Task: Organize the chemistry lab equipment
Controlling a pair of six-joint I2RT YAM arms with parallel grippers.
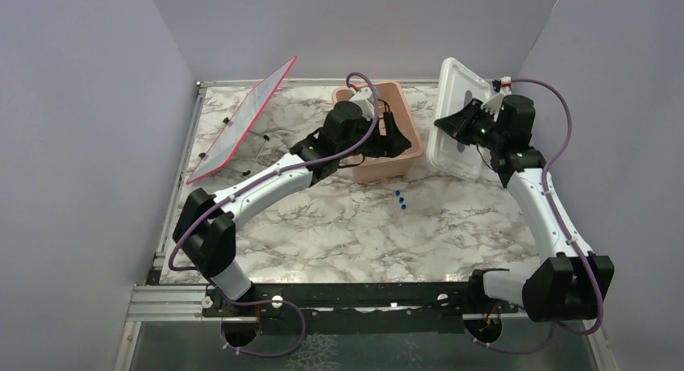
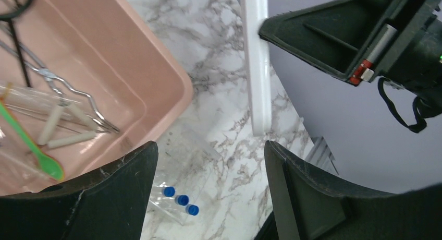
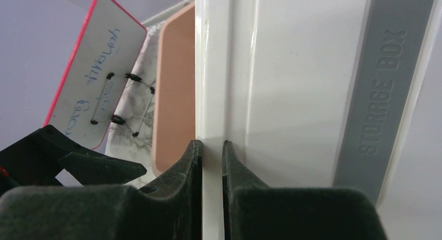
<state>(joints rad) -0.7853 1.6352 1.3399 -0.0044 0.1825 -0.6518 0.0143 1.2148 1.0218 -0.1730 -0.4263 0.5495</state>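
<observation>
Left gripper [image 2: 211,151] hangs with its jaws spread wide and nothing between them, over the right front corner of the pink rectangular plastic tub [image 2: 174,83]. Right gripper [image 3: 211,146] is pinched narrow on the rim of the white plastic lid [image 3: 292,68], holding it up on edge just right of the tub.

Nearest the arm bases, three clear tubes with blue caps [image 1: 400,199] lie side by side on the marble-patterned table [image 1: 323,234], just in front of the tub and not touching it. Inside the tub rest the metal tongs [image 2: 62,86], a white-sleeved wire triangle, and the green-yellow stick [image 2: 31,146], with its spoon end toward the near wall. A black wire piece [image 2: 18,47] at the tub's far end may be the ring stand; only a little of it shows. Farther left, the large flat red-edged panel [image 1: 242,121] leans tilted, with its thin black-ended wire stand on the table beside it.
</observation>
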